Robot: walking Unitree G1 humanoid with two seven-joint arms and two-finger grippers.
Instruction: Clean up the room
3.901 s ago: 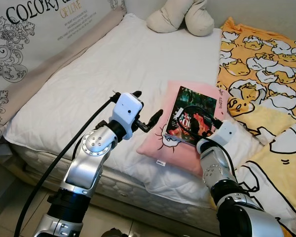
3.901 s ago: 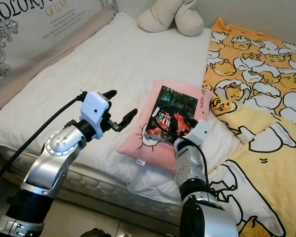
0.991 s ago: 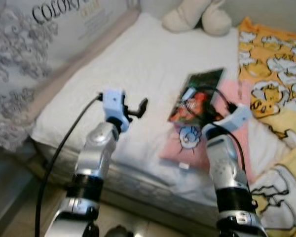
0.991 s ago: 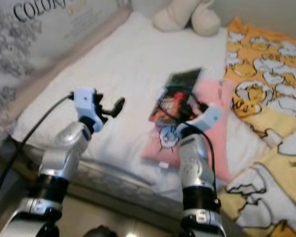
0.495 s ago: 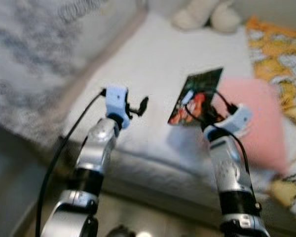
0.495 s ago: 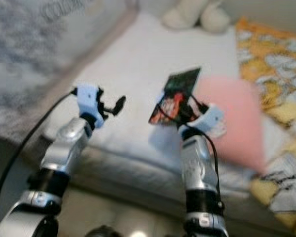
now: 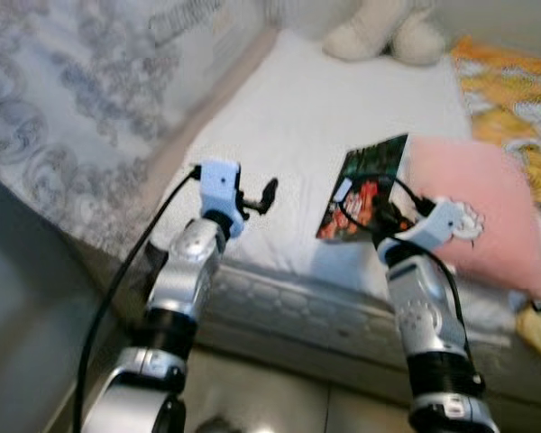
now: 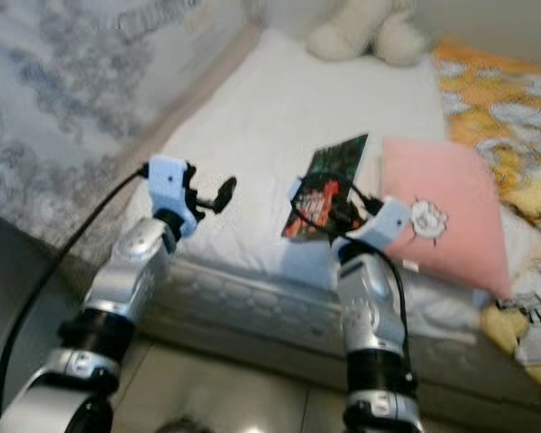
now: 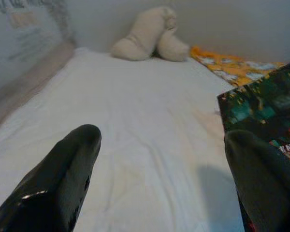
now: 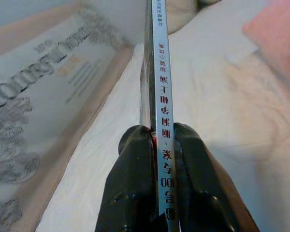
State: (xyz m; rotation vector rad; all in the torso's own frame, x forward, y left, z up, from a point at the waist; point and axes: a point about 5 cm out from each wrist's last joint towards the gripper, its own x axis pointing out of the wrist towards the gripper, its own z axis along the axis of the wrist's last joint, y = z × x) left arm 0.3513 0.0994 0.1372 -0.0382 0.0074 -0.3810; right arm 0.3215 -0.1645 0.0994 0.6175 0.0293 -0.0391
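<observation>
The bed (image 7: pixel 279 117) runs away from the robot, its near edge crossing just under both grippers, with bare floor (image 7: pixel 279 397) below that edge. A wide stretch of plain white sheet lies open across the bed between the patterned headboard (image 7: pixel 63 117) along its left side and the pink pillow (image 7: pixel 473 207) on its right. At the far end of the bed sits a cream plush (image 7: pixel 383 36), and an orange-yellow blanket (image 7: pixel 514 86) covers the bed's right side beyond the pillow.

The right gripper (image 10: pixel 157 140) is clamped on the book (image 7: pixel 365 189), its two fingers pressing either face of the spine. The book is held upright above the bed's near edge, just left of the pillow and clear of the sheet. It is thin, with a dark green and red cover and a white spine printed with characters.

The left gripper (image 9: pixel 159 145) hovers over the bed's near left part with its fingers spread wide and nothing between them, apart from the book.
</observation>
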